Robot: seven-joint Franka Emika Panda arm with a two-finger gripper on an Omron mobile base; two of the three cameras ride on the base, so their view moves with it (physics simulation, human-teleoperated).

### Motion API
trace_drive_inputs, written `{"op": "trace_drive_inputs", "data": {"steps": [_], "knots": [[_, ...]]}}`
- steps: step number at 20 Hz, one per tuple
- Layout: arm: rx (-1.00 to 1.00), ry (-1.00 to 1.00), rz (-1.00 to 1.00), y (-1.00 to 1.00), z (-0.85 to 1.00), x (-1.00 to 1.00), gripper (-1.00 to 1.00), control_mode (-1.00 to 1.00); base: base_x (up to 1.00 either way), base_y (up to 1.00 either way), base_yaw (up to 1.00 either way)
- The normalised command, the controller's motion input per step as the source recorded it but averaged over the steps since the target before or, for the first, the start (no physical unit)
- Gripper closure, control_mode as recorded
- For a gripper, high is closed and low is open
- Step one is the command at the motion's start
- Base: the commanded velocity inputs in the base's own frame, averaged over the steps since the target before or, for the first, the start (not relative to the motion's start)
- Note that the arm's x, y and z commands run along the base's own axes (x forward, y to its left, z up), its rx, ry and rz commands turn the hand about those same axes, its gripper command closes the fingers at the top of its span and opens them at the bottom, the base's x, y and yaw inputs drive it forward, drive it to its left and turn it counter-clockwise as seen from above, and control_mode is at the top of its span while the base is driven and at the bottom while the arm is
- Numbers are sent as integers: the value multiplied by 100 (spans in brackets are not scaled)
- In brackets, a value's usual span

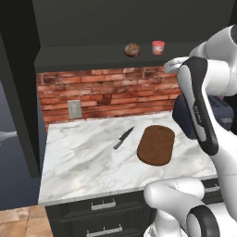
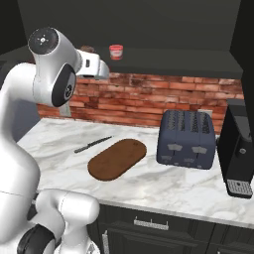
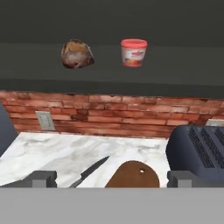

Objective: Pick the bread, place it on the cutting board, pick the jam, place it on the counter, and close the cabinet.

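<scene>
My jaws stood wide apart with nothing between them; in the hand view my gripper (image 3: 111,178) showed as two grey finger tips (image 3: 42,177) at the bottom edge, one low left and one low right, well apart.

The bread (image 3: 77,54) sat in the upper left of that view, on the bottom shelf of the open cabinet (image 3: 112,78), and the jam (image 3: 133,52) stood upright just to its right, apart from it. In the left base view the roll (image 1: 132,49) and the jar (image 1: 158,47) appeared near the top centre, side by side on the same dark shelf.

Below them, the cutting board (image 1: 156,144) lay flat on the counter (image 1: 83,162), right of centre, bare on top. A kitchen knife (image 1: 123,138) lay just left of the board, not touching it, its blade pointing to the upper right. In the right base view a dark blue toaster (image 2: 187,138) stood right of the board (image 2: 117,158), and a black coffee machine (image 2: 239,149) stood at the right edge. A brick wall (image 1: 106,92) with a grey outlet (image 1: 74,109) ran behind the counter.
</scene>
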Motion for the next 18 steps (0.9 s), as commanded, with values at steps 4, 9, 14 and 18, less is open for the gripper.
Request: {"op": "trace_drive_inputs", "data": {"steps": [4, 9, 14, 18], "knots": [[0, 3, 0, -3, 6, 11, -100, -100, 0, 0, 0], [0, 0, 0, -7, 1, 18, -100, -100, 0, 0, 0], [0, 0, 0, -9, 0, 31, -100, -100, 0, 0, 0], [0, 0, 0, -8, 0, 33, -100, -100, 0, 0, 0]]}}
